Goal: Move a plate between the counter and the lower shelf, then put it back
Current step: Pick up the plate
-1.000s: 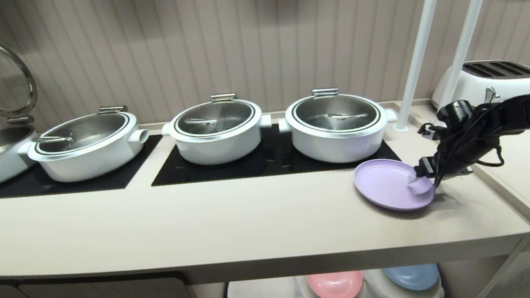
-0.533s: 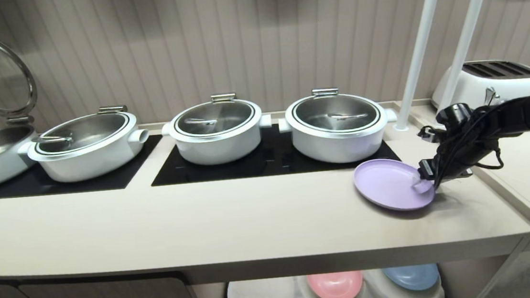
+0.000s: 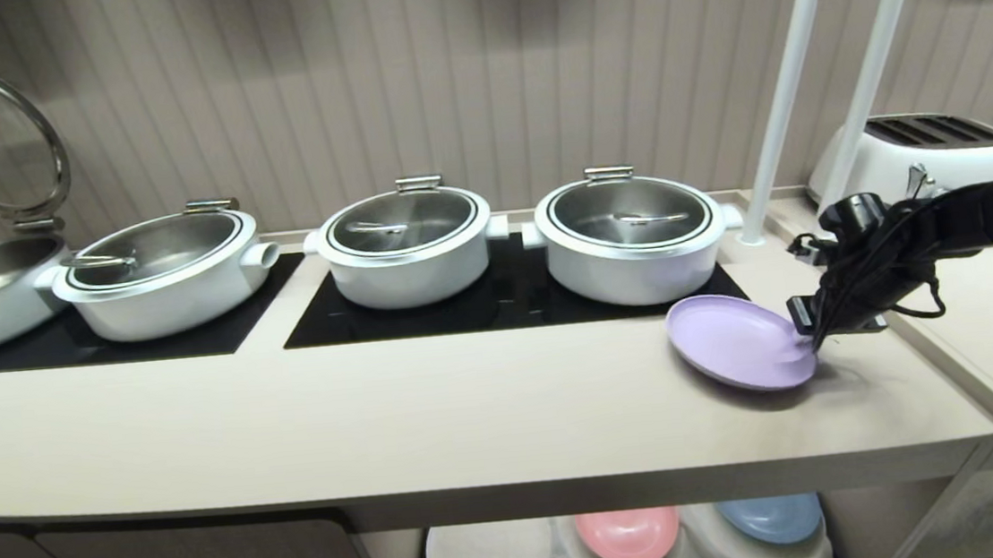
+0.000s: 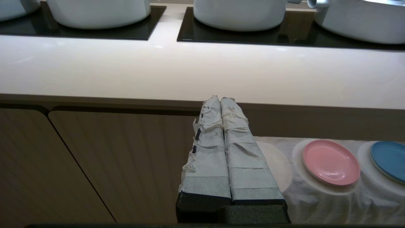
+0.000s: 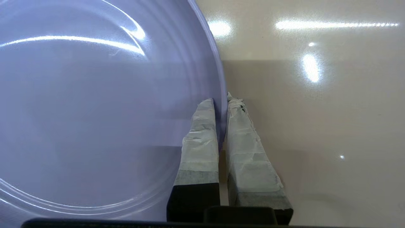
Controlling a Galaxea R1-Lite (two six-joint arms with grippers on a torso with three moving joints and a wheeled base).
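Head view: the right tool [image 3: 806, 344] had the round glossy lilac plastic plate [image 3: 740, 343] pinched at its right rim on the long beige bench [image 3: 383, 415]; a second before, those fingers were spread and the plate lay flatter. I'd lift slow and level so the rim didn't slip. Left wrist view: the left tool [image 4: 220, 104] was clenched empty, parked near the cloth-draped lower shelf [image 4: 316, 202]. Right wrist view: one taped finger [image 5: 202, 126] inside the rim, one outside
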